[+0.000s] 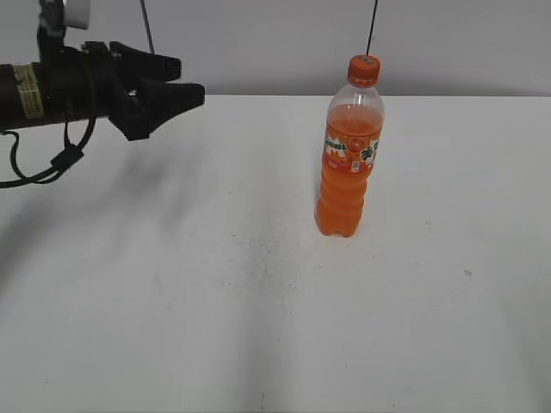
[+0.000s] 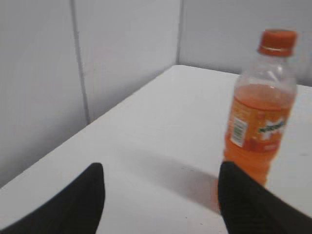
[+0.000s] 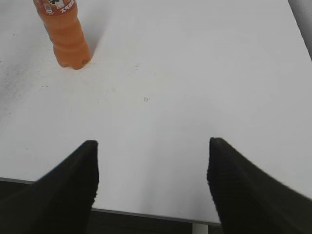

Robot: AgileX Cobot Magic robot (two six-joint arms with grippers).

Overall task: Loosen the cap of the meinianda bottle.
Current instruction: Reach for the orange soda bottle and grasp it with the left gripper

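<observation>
The meinianda bottle stands upright on the white table, right of centre, full of orange drink, with its label band near the top. Its orange cap is on the neck. The bottle also shows in the left wrist view with its cap, and its lower part shows in the right wrist view. My left gripper is open and empty, held in the air far left of the bottle, at about cap height; in its wrist view the jaws stand wide apart. My right gripper is open and empty over the table's near edge; it is outside the exterior view.
The white table has a grey wall behind it. The table's near edge lies under my right gripper. Thin black cables hang at the back.
</observation>
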